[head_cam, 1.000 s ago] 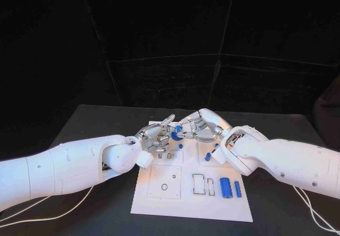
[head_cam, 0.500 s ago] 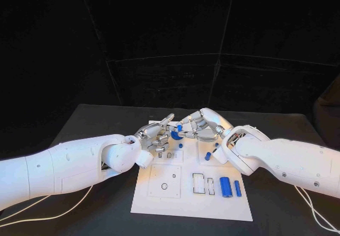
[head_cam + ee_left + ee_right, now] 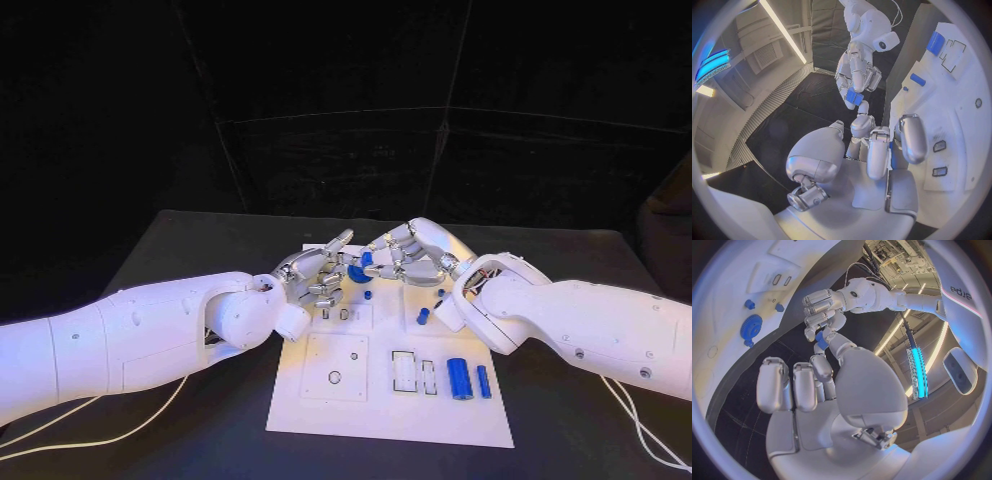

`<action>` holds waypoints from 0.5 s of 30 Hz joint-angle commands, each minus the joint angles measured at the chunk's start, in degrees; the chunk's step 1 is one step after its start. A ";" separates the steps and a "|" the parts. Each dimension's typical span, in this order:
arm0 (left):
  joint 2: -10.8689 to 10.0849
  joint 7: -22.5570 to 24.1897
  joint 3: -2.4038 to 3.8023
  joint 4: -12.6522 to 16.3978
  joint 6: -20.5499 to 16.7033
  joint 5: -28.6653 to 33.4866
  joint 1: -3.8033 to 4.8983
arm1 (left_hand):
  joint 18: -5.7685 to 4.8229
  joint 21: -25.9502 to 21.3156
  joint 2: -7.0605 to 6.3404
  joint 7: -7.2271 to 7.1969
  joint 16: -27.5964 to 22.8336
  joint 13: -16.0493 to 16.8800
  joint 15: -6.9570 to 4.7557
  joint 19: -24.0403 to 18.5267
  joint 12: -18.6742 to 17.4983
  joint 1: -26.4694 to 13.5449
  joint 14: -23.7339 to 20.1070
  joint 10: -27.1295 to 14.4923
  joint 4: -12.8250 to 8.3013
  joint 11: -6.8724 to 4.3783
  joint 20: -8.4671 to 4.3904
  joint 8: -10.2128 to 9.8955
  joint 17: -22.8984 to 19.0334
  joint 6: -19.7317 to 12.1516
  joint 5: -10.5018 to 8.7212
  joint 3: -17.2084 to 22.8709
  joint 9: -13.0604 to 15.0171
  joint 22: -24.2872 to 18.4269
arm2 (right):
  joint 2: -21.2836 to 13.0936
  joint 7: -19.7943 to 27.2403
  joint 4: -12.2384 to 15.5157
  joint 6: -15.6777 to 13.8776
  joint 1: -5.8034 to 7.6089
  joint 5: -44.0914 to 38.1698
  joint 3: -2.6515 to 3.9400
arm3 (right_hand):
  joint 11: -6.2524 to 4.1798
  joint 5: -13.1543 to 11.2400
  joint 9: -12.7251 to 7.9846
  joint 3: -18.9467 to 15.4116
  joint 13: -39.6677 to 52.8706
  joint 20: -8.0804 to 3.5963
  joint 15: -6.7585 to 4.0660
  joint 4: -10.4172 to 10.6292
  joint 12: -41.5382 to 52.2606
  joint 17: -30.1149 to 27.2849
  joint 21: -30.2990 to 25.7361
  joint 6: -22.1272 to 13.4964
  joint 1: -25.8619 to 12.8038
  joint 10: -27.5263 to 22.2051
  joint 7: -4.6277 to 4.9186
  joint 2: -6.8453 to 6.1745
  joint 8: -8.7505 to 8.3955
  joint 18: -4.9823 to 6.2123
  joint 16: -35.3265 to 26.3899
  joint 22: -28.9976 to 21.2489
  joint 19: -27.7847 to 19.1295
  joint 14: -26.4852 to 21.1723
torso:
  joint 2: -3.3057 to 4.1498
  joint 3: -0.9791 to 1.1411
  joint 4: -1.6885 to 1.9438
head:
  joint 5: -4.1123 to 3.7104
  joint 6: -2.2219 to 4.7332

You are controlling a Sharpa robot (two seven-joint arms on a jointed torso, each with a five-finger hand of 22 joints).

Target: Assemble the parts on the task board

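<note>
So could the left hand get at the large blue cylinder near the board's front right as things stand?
Probably not readily: the left hand is up against the right hand around a small blue part, and the large blue cylinder lies under the right arm's side.

1. The head view is dark around the edges: the backdrop is near black, and the black table (image 3: 202, 250) returns little light.
2. Light falls from above onto the white board (image 3: 378, 400), which is the brightest area, with a faint violet tint.
3. The white arms show soft highlights on top and shade beneath.
4. Both wrist views are fisheye circles in a dark frame; straight edges bend strongly toward the rim.
5. In the left wrist view, a long ceiling strip light (image 3: 782, 30) glares white.
6. In the right wrist view, a cyan light bar (image 3: 916, 371) glows brightly.
7. Near each wrist camera, the palm looks soft and slightly blurred.
</note>
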 commanded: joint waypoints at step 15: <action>-0.37 1.46 0.15 0.00 0.43 0.26 0.13 | -0.53 0.29 0.41 0.01 0.31 0.02 -0.49 0.08 0.05 0.46 5.95 0.52 -0.77 -0.05 -0.54 0.46 15.09 0.35 0.39 0.01 0.20 -0.06 | -0.29 -0.88 0.10 0.02 0.06 -0.38 -0.02 | 0.22 0.41 0.06 -0.24 0.05 0.19 0.44 0.04 0.35 3.12 0.31 0.64 0.14 0.09 -0.07 0.74 0.18 -1.18 0.09 0.07 0.26 3.55 | 0.01 0.07 -0.01 | 0.09 0.11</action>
